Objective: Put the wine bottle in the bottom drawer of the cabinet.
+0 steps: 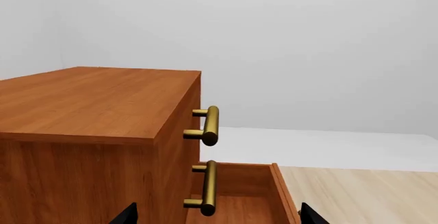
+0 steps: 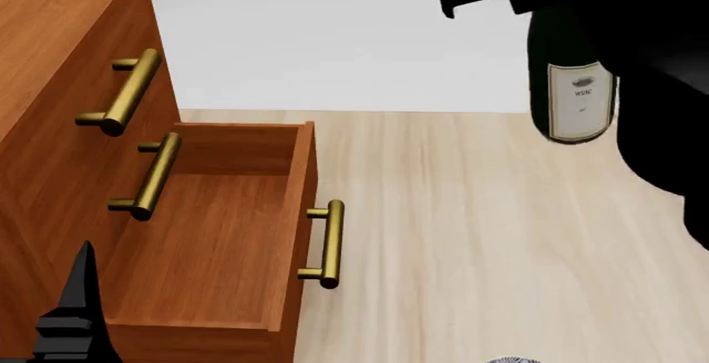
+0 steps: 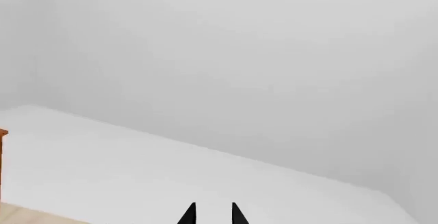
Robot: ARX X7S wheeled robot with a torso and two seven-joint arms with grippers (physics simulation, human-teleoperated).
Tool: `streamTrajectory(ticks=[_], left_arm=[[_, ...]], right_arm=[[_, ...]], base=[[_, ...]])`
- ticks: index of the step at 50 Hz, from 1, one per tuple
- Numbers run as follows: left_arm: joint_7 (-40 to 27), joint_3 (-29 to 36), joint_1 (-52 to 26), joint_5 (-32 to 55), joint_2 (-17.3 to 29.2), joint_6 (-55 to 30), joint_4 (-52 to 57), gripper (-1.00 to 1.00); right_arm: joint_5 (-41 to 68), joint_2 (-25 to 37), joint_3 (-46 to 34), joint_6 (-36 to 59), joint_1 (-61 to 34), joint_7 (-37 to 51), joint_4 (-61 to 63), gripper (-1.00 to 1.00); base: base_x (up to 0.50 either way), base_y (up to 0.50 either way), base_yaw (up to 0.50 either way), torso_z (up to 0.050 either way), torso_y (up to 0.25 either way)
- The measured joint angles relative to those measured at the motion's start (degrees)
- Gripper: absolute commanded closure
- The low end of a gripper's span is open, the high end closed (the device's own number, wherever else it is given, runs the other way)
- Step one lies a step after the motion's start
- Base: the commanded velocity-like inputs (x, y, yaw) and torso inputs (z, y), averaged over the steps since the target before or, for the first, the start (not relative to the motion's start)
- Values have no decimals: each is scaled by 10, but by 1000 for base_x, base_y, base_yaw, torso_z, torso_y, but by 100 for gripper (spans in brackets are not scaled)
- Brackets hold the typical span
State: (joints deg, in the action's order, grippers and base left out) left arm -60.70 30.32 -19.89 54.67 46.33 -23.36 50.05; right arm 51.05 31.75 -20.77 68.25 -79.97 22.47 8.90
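Reddish-brown bottom drawer [image 2: 211, 247] stands open, wine bottle [image 2: 570, 80] held outside

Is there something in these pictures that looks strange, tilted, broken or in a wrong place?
Nothing looks damaged or spilled. The wine bottle hangs upright in the air at the right arm, to the side of the open bottom drawer, not over it. The drawer is pulled out straight and holds nothing. The cabinet stands level.

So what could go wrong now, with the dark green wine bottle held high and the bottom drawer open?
The dark green glass wine bottle hangs off to the side of the open reddish-brown wooden bottom drawer, so it could strike the front panel or brass bar handle on the way. How the right gripper holds it is hidden; it might slip.
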Motion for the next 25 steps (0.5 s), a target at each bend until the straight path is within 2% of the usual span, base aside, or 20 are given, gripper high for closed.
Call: streamTrajectory(ticks=[12,25], left_arm=[[3,1,2,-5,1,3,-3,-100],[3,1,2,-5,1,4,-2,-100]], right_arm=[[-27,-60,-58,-15,-75,-47,-100,100],[-40,-125,-86,-31,-127,-81,-211,100]], base=[[0,0,0,0,1],[0,0,0,1,1]])
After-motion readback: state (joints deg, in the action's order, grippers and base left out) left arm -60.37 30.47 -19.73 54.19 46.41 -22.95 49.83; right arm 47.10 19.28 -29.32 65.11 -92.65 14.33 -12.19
